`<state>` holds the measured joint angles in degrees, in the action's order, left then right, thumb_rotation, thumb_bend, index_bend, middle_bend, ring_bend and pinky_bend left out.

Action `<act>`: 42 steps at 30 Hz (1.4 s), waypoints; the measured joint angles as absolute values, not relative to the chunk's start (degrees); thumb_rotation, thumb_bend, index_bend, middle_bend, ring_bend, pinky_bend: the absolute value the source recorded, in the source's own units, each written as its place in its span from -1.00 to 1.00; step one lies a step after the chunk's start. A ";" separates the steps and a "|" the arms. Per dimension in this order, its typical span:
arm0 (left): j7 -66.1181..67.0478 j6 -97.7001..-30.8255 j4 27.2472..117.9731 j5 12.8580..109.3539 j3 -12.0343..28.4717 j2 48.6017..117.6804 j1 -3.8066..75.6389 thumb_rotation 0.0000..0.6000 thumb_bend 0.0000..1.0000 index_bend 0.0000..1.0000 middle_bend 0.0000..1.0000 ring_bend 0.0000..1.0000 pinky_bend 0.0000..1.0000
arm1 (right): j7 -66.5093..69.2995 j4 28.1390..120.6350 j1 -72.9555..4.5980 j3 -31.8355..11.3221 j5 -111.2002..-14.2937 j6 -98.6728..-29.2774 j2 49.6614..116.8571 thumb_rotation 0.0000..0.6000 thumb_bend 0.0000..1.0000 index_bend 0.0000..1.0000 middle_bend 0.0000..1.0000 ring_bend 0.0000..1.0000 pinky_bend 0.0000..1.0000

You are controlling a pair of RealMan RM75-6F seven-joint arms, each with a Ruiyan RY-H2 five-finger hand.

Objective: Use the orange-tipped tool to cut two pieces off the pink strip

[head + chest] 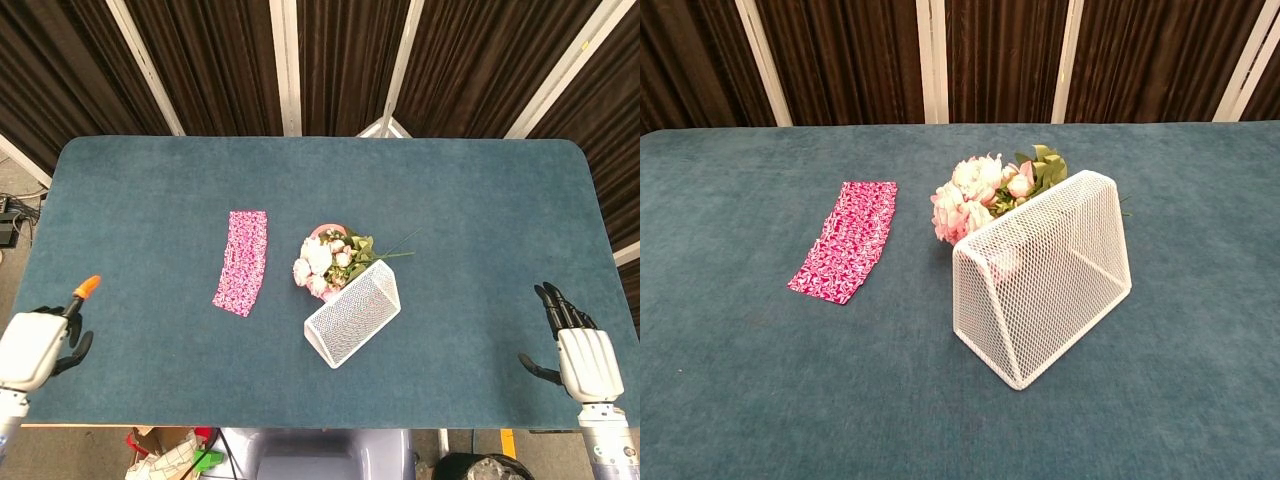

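Observation:
The pink patterned strip point(242, 262) point(845, 240) lies flat on the blue table, left of centre. My left hand point(35, 348) is at the front left corner of the table and grips the orange-tipped tool point(84, 290), whose tip sticks up and to the right out of the hand. The tool is well to the left of the strip and apart from it. At the front right edge my right hand point(580, 350) holds nothing, its fingers stretched out and apart. Neither hand shows in the chest view.
A white wire-mesh basket point(352, 313) point(1045, 275) lies tipped over at the table's middle. A bunch of pink and white flowers point(325, 262) point(980, 195) rests against its far side, just right of the strip. Dark curtains hang behind the table point(150, 180).

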<state>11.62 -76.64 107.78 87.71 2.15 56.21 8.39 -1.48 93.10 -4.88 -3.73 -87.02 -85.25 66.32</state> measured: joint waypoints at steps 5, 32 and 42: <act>15.24 -69.59 109.85 83.04 2.97 56.06 12.44 1.00 0.71 -0.86 0.65 0.39 0.28 | -1.59 92.95 -4.97 -3.73 -86.88 -85.02 66.42 1.00 -0.63 -1.00 -0.81 -0.59 -0.37; 35.33 -50.37 109.23 46.96 5.20 67.24 34.48 1.00 0.73 -0.86 0.67 0.40 0.28 | -2.50 91.94 -5.44 -4.03 -85.58 -83.86 67.25 1.00 -0.63 -1.00 -0.81 -0.59 -0.37; 36.29 -47.20 105.84 39.97 4.04 72.57 40.94 1.00 0.73 -0.86 0.67 0.41 0.28 | -2.26 91.34 -5.63 -4.18 -85.08 -83.43 67.48 1.00 -0.63 -1.00 -0.81 -0.59 -0.37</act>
<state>36.29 -47.20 105.84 39.97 4.04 72.57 40.94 -2.26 91.34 -5.63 -4.18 -85.08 -83.43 67.48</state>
